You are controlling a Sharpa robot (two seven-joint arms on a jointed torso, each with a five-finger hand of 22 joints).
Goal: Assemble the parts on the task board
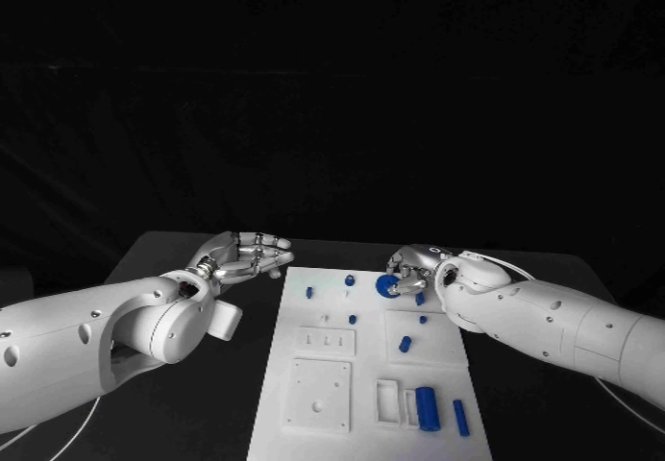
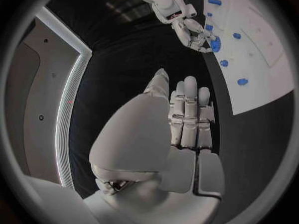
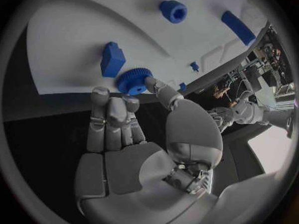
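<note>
Counter [image 1: 194,254]: matte black, flat, carries everything.

Board [image 1: 322,427]: white rigid plate, long rectangle running away from me down the counter's middle, with shallow square and slot-shaped recesses near my end.

My left arm comes in beside the board's left edge. Left hand [image 1: 244,257] is over bare counter just off the board's far-left corner, fingers straight and side by side in the left wrist view [image 2: 187,119], nothing in them, not touching the board.

My right hand [image 1: 413,276] is at the board's far-right area, pinching the gear [image 1: 388,285] between thumb and fingers. Gear is a blue round disc with a finely toothed rim; right wrist view [image 3: 132,81] shows it at my fingertips, against the board surface near the edge.

Other blue parts, smooth plastic look:
- long bar [image 1: 427,407] in the near-right slots, thinner bar [image 1: 460,417] just beside it
- block with stepped top [image 3: 112,59] just beside the gear
- short hollow cylinder [image 3: 173,11] farther across the board
- small peg [image 1: 405,343] mid-board, well apart from either hand
- tiny peg [image 1: 309,290] near the far-left side
</note>
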